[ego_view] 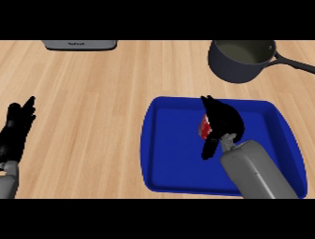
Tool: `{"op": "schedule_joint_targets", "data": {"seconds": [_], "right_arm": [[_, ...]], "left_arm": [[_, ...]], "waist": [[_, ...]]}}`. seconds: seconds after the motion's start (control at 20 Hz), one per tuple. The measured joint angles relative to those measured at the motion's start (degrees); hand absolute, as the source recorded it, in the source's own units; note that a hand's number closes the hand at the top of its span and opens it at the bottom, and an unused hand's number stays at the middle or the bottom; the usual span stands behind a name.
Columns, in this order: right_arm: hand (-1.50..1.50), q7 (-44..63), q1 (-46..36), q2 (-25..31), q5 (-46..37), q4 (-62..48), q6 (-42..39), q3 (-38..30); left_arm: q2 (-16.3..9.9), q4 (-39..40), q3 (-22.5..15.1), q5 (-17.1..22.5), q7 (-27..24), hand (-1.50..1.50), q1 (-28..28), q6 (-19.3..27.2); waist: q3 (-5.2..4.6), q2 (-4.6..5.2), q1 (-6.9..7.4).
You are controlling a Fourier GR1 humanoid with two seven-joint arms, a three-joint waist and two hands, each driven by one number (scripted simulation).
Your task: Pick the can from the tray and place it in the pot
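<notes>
Blue plastic is forming the tray (161,154), which is lying on the wooden tabletop (84,93). Inside the tray, toward its middle, a red can (204,127) is being partly covered by the right hand (222,122); only a small red patch is being shown at the hand's left side.

Step in hand: the pick is being carried out. The right hand is being held over the can, with its fingers curved down along and over it. The thumb is being seen hanging below, apart from the fingers. Whether the fingers are actually being clamped on the can or only being laid against it cannot be told, since the hand is hiding the contact. The can is judged to be resting in the tray, not yet lifted.

Next move: the grasp is to be completed and the can is to be raised above the tray wall. It is then to be carried up and to the right, toward the dark pot (241,60), which is standing just beyond the tray's far edge, handle pointing right. The can is to be lowered through the pot's open mouth.

Left hand (13,135): it is being rested at the view's left, fingers straight, nothing being held.
</notes>
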State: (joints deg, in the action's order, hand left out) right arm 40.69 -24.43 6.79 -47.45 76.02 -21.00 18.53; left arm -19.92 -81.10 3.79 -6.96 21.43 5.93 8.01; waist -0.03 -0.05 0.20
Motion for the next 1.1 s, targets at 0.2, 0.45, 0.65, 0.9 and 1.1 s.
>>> {"op": "schedule_joint_targets", "data": {"seconds": [0.2, 0.45, 0.65, 0.9, 1.1], "right_arm": [[-1.5, -1.88, 0.52, -0.6, -1.38, -0.72, -0.01, -1.03], [1.5, -4.72, -1.13, -1.19, -2.71, -4.18, 1.74, -3.25], [1.5, -7.45, 0.02, -0.86, -5.99, -3.23, 4.65, -1.63], [1.5, -11.02, -0.81, 0.25, -9.67, -4.02, 6.75, -1.0], [1.5, -10.79, -0.63, -0.3, -12.43, -1.64, 7.52, -0.64]], "left_arm": [[0.18, -1.98, 1.04, -0.28, 1.11, 0.0, -0.66, -1.47], [0.38, -1.25, 2.44, -0.34, 0.55, 0.0, -0.13, -2.89], [0.76, -0.87, 2.94, -1.11, -0.56, 0.0, -0.6, -3.1], [1.44, -1.21, 3.29, -1.66, -0.47, 0.0, -0.94, -3.65], [1.84, -2.33, 3.7, -2.39, 0.29, 0.0, -1.07, -3.76]], "waist": [[-0.1, -0.2, 0.02], [-0.34, -0.51, -0.08], [-0.33, -0.52, -0.14], [-0.19, -0.35, -0.08], [-0.1, -0.21, -0.11]]}}
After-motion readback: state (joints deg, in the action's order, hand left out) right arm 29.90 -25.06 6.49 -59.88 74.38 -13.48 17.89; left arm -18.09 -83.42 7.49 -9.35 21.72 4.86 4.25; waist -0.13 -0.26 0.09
